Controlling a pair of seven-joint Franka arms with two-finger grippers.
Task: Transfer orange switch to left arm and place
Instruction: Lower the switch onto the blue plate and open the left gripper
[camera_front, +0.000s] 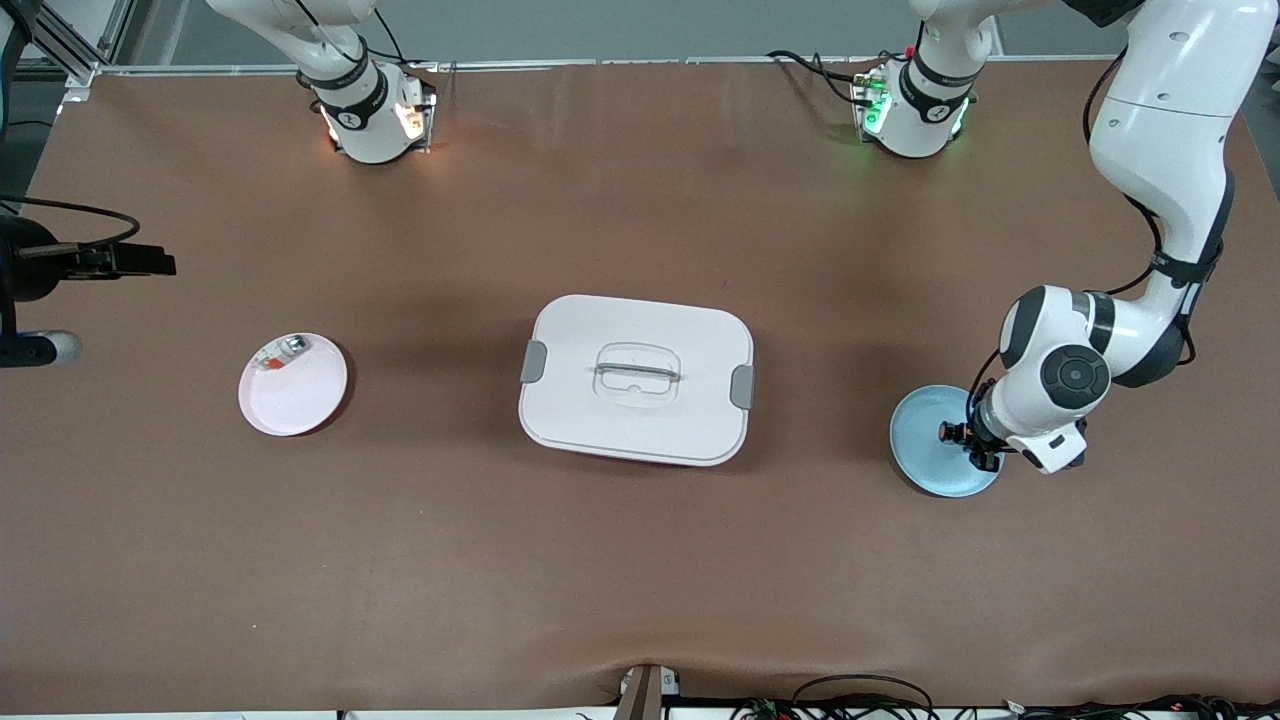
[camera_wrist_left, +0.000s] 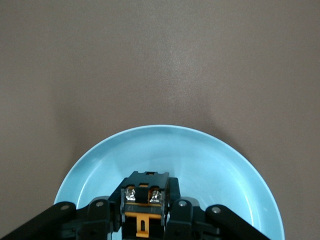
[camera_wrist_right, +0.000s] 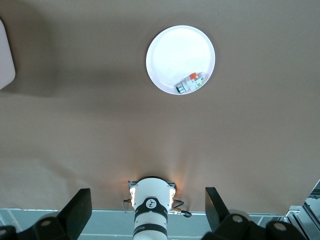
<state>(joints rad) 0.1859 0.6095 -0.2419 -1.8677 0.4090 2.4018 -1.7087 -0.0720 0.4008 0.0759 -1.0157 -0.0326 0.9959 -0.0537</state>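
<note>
left gripper lowered, clamped | right gripper raised, fingers spread

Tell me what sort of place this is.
Likely a robotics lab test bench: two white arms bolted along a brown-covered table, aluminium framing at one corner, loose cables at the near edge, and staged props like the white clasped box.
</note>
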